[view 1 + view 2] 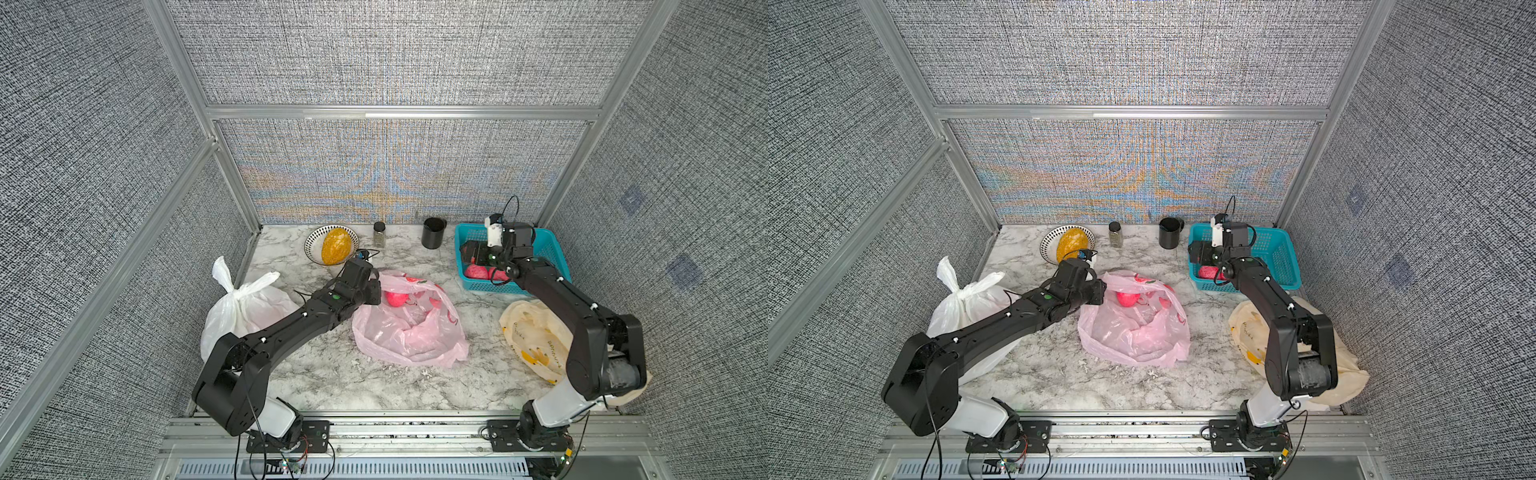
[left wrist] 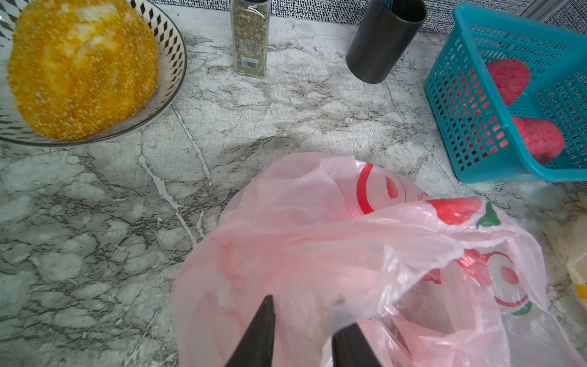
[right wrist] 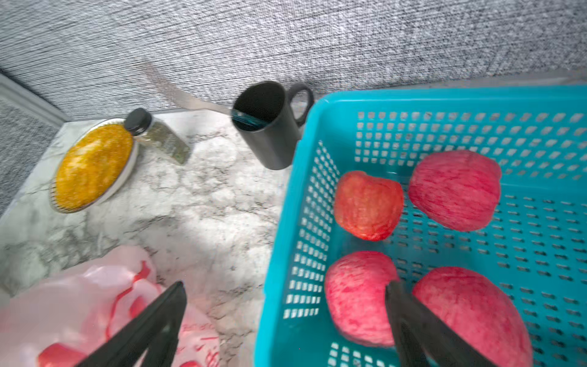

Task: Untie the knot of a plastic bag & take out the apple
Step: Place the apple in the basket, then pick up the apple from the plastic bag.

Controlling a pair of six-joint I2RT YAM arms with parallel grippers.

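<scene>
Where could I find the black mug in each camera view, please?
Top view: black mug at the back edge of the table, beside the teal basket.
Top view: black mug, same spot.
Left wrist: black mug between spice jar and teal basket.
Right wrist: black mug by the teal basket's corner.
Shared landmark: the teal basket.

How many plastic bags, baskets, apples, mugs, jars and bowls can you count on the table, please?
Plastic bags: 3
Baskets: 1
Apples: 5 (4 in the basket, 1 in a bag)
Mugs: 1
Jars: 1
Bowls: 1
Total: 12
</scene>
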